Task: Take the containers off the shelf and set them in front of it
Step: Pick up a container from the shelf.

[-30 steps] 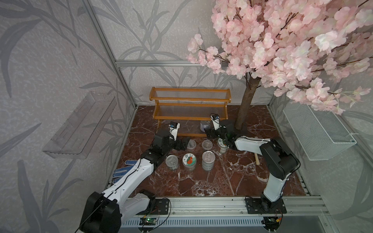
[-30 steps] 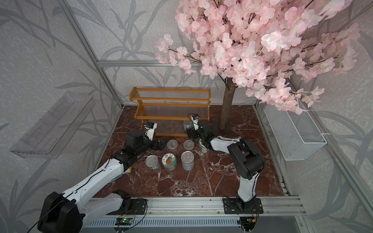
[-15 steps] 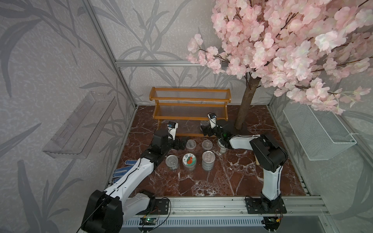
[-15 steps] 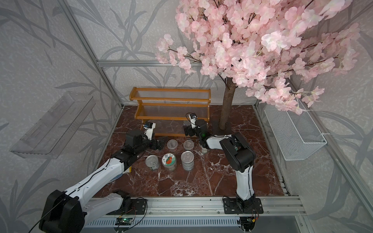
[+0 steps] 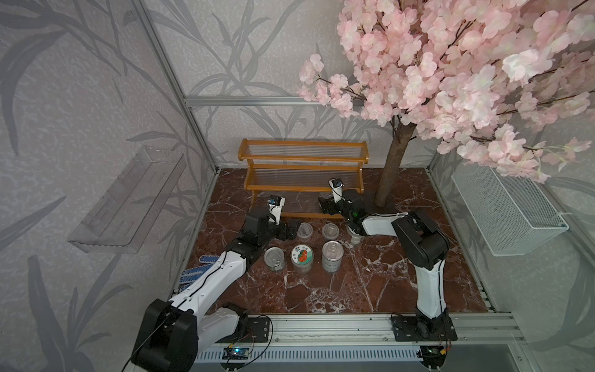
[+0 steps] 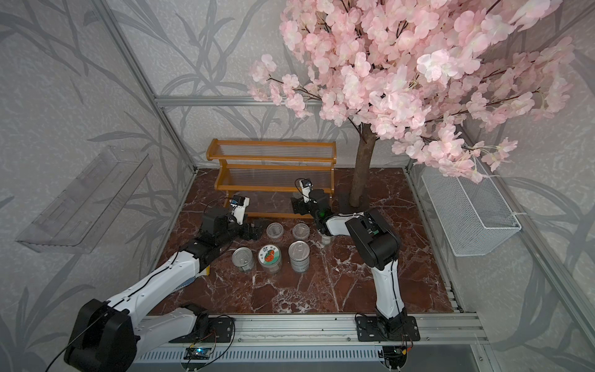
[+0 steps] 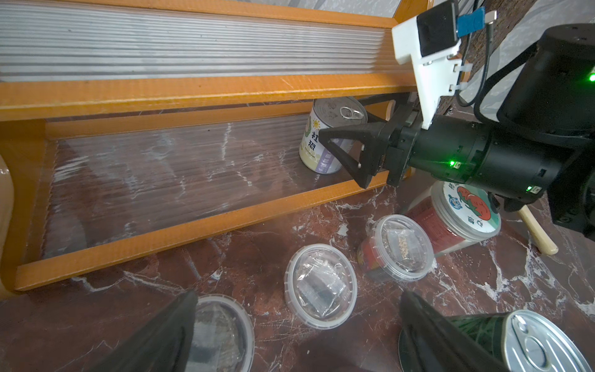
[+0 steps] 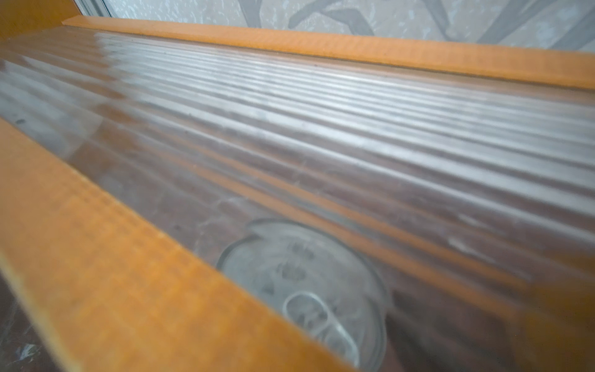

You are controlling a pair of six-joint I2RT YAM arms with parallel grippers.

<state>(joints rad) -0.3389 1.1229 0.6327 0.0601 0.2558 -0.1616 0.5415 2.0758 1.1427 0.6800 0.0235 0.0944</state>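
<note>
The orange-brown shelf (image 5: 302, 159) (image 6: 272, 159) stands at the back. A labelled tin can (image 7: 331, 135) sits on its lowest tier, and its lid (image 8: 309, 290) shows through the ribbed tier. My right gripper (image 7: 341, 119) (image 5: 325, 206) straddles that can, one finger on each side; I cannot tell if they touch it. On the floor in front stand clear cups (image 5: 305, 230) (image 5: 330, 230), two tin cans (image 5: 274, 257) (image 5: 332, 254) and a jar (image 5: 302, 256). A second jar (image 7: 467, 209) stands under the right arm. My left gripper (image 7: 297, 322) (image 5: 289, 230) hovers open and empty beside the cups.
A tree trunk (image 5: 392, 167) rises right of the shelf. A white wire basket (image 5: 508, 209) hangs on the right wall and a clear wall shelf (image 5: 128, 199) on the left. A blue-patterned item (image 5: 196, 270) lies under the left arm, and a wooden stick (image 7: 537, 232) lies beside the right arm.
My right arm's elbow has swung left and its gripper has pushed a little further along the lowest tier. The left arm has stayed nearly still.
</note>
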